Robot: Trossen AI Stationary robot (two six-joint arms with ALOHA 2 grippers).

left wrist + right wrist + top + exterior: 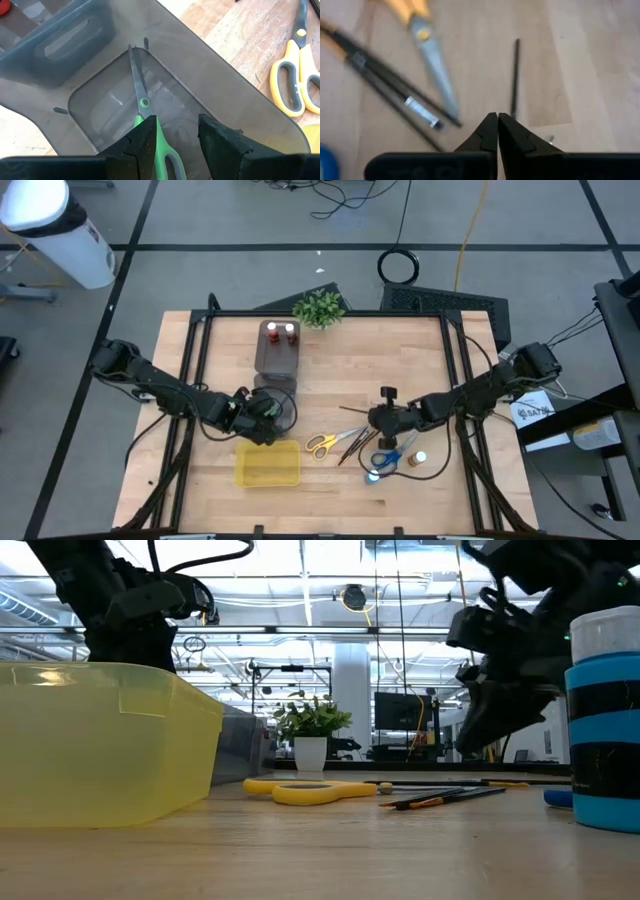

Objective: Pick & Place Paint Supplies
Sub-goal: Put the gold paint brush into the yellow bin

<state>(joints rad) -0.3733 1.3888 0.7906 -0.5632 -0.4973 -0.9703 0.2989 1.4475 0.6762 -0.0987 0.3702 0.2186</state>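
Observation:
Green-handled scissors [141,102] lie in the near compartment of the dark grey organiser tray [277,358], blades pointing away from me. My left gripper [177,142] hangs open over them, with the green handle [165,155] between its fingers. My right gripper [498,120] is shut just above the table, beside the near end of a thin dark brush [515,75]. Yellow scissors [321,444], more brushes [356,442], blue scissors [385,459] and two bottles [420,458] lie flat or stand on the wood around it. My left gripper has the scissors' green handle [161,147] close beside one finger [145,142], and a clear gap to the other finger. I cannot tell whether that finger touches the handle. The blade tip [131,48] rests at the compartment's far wall.
A yellow rectangular tray [267,464] sits near the front edge, just in front of my left gripper. Two white-capped red bottles [280,331] stand in the organiser's far end. A small potted plant [319,308] stands at the far edge. Bare wood lies between the organiser and my right gripper.

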